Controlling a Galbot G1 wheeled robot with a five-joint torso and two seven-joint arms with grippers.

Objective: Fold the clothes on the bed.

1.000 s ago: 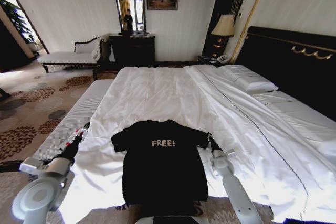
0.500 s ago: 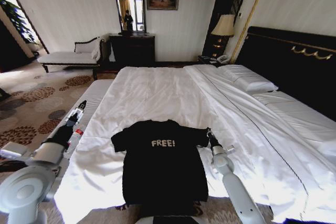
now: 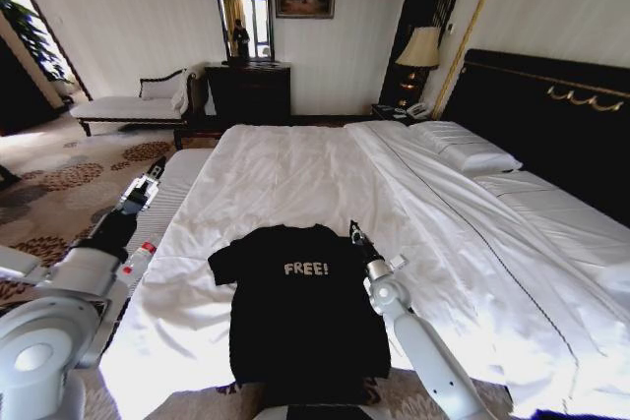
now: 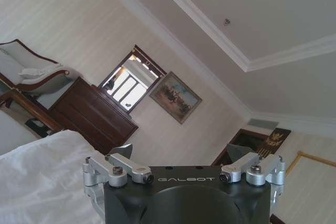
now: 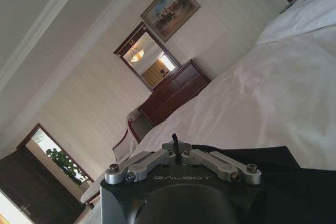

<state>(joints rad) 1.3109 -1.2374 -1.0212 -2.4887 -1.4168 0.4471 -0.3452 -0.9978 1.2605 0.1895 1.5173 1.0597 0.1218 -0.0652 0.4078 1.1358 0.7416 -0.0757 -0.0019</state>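
Two tools: right tool (image 3: 353,230), clenched, holds the T-shirt (image 3: 305,312)'s right sleeve; left tool (image 3: 150,182), released, far left.

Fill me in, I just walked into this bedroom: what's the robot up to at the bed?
A black "FREE!" T-shirt lies spread flat, chest up, at the foot of the white bed, not yet folded. The right hand, fingers shut, is holding the shirt's sleeve on the robot's right. The left hand is open and raised off the bed's side, pointing across the room.
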